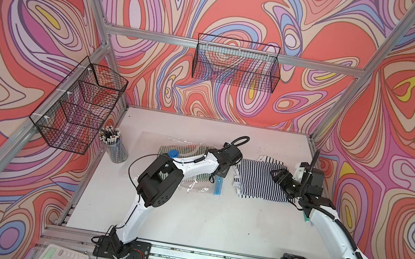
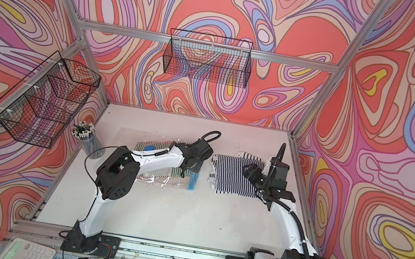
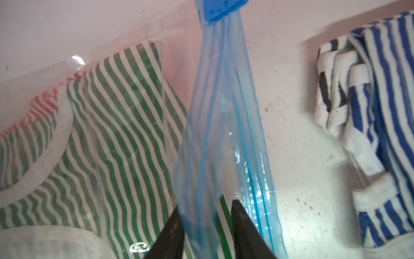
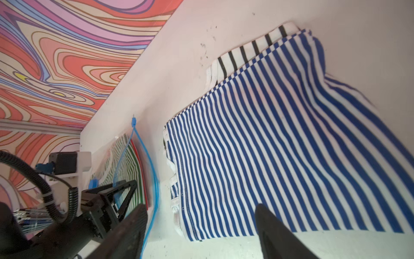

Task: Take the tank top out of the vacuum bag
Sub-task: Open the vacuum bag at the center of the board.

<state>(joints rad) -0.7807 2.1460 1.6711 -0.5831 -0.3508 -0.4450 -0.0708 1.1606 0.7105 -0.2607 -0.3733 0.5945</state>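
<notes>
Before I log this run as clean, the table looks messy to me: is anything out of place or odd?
Nothing spilled or damaged. The zip strip of the vacuum bag gapes, one lip pinched up off the table by the left claw, a green-striped top inside. Striped tops lie rumpled beside the bag.

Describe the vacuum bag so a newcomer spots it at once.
On the white table, between the pen cup and the blue-striped tops, a flat sheet lies under the left arm. That is the vacuum bag: clear plastic over a green-striped garment. Unlike its neighbours, it carries a round blue valve cap and a light-blue zip strip.
</notes>
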